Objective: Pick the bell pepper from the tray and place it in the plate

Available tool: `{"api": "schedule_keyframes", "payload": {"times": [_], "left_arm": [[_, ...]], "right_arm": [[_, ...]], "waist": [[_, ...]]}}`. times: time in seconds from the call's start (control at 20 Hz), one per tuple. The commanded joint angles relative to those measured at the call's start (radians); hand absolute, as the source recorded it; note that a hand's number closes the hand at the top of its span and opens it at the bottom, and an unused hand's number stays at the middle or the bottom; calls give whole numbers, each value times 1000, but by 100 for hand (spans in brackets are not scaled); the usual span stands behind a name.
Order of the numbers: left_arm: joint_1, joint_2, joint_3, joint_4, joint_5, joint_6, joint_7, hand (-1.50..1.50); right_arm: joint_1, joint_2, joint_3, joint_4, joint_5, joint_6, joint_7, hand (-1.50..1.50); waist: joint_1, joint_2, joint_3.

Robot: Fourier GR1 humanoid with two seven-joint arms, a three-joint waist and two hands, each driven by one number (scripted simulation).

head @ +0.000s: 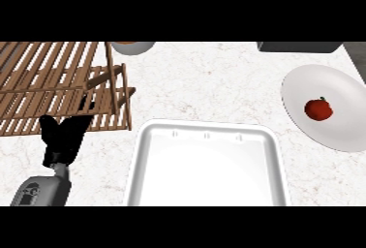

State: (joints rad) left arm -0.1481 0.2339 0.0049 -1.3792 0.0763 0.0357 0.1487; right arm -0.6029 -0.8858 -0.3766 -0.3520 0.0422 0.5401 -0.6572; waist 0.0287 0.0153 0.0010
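A red bell pepper [319,109] with a dark stem lies on the white plate [336,82] at the right edge of the counter. The white tray [207,133] sits at the lower middle and holds nothing. My left hand [63,138] rests at the left, fingers straight and pointing up toward the wooden rack, well apart from the tray and holding nothing. My right hand does not show in the head view.
A slatted wooden rack [61,82] fills the upper left. A bowl's rim [132,47] shows at the top edge beside it. A dark grey object [297,47] sits at the top right. White marbled counter lies between the rack and the plate.
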Motion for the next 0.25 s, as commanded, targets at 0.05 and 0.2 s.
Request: {"api": "schedule_keyframes", "payload": {"times": [0.05, 0.2], "left_arm": [[-20, 5, 2, -34, -3, -2, 9, 0], [-37, 12, 22, -24, -2, 5, 5, 0]], "right_arm": [[48, -36, 12, 66, 27, 104, -160, -150], [63, -19, 29, 68, 42, 80, -185, -150]], "waist": [[6, 1, 6], [0, -2, 5]]}}
